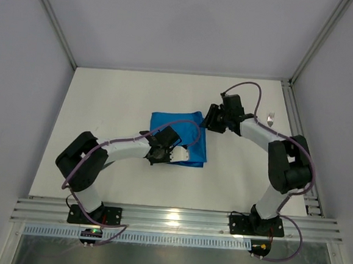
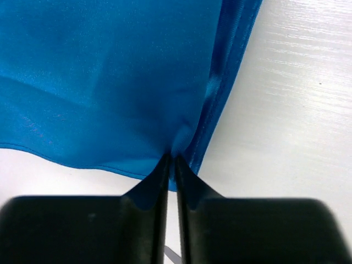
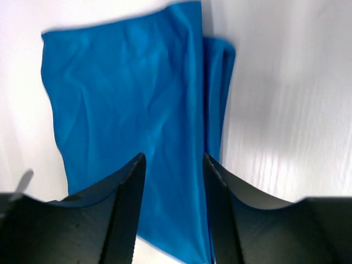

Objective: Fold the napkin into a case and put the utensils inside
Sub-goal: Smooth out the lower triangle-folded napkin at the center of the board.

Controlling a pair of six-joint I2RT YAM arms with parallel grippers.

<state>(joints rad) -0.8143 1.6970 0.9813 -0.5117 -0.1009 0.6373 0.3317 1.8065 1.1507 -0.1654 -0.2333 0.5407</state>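
Napkin (image 1: 179,131): we see it folded, lying flat mid-table (image 1: 117,103).
Left gripper (image 2: 171,162): clenched on the napkin's near edge, with the cloth puckered at its tips.
Right gripper (image 3: 171,162): jaws spread over the napkin's far right edge; we cannot tell if they touch it.

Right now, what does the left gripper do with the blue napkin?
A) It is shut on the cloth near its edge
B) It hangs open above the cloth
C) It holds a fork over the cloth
A: in the left wrist view the left gripper has its fingers pressed together on the napkin, and the cloth puckers at the tips.
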